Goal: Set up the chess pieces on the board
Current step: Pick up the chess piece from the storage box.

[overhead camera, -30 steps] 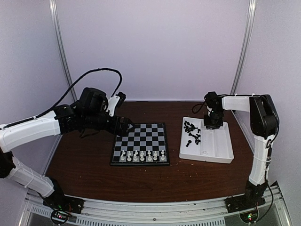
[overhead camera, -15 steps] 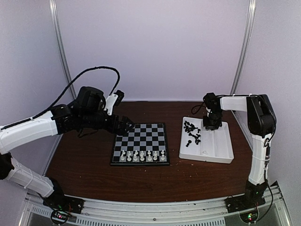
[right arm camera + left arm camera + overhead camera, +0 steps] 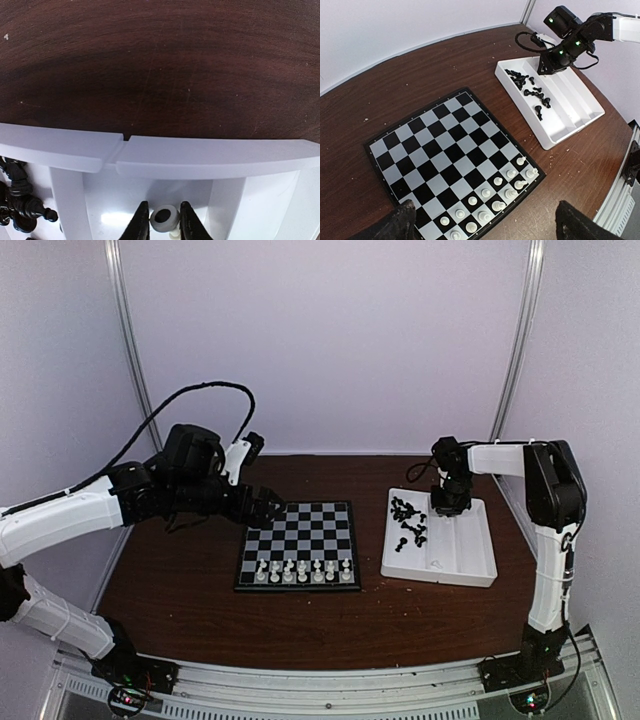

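Left jaws: spread wide and holding nothing. The two dark fingertips (image 3: 402, 222) show at the bottom corners of the left wrist view, with open space between them. They hang above the surface (image 3: 180, 590), over the far left corner of the board (image 3: 300, 530).

The board lies flat, below and ahead of the left jaws and to their right. It is well apart from the right jaws, to their left. White chess pieces (image 3: 303, 570) stand upright in two rows along the board edge farthest from the left jaws, the edge nearest the arm bases. The other squares are bare.

The white tray (image 3: 470, 565) sits just right of the board, apart from it, and directly under the right jaws. Black chess pieces (image 3: 408, 515) lie in a loose heap in its left compartment, just left of the right jaws. Some are tipped over. How each one lies is too small to tell.

Right jaws: pointing down into the far end of the tray, in the compartment next right of the black heap. They are closed to a narrow gap on a single white piece (image 3: 164, 218), with one finger (image 3: 141, 222) against each side. The piece is seen from above, so its type cannot be told. Whether it rests on the tray floor cannot be told either.
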Tool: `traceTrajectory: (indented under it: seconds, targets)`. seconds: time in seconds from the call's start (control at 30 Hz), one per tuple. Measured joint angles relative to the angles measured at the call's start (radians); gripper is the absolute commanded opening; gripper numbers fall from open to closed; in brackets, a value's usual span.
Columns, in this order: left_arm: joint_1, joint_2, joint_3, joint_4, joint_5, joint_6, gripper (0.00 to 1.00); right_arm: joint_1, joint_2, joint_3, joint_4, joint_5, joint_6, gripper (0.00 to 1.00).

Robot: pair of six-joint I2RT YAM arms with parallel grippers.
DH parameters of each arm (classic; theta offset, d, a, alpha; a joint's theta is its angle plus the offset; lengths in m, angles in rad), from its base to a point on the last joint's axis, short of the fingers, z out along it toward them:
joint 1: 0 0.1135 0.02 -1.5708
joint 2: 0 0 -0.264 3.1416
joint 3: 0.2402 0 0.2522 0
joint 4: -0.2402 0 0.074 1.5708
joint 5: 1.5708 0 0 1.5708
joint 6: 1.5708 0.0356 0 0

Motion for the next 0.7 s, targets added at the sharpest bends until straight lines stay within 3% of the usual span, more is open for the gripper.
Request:
traceTrajectory:
  seconds: [0.23,0.7]
  targets:
    - [0.000,0.000,-0.001,0.000,-0.001,0.000,0.98,-0.004,0.000,0.000,-0.005,0.000,-0.001,0.29]
    - [0.000,-0.001,-0.001,0.000,-0.001,0.000,0.98,-0.007,0.000,0.002,-0.008,-0.031,-0.006,0.16]
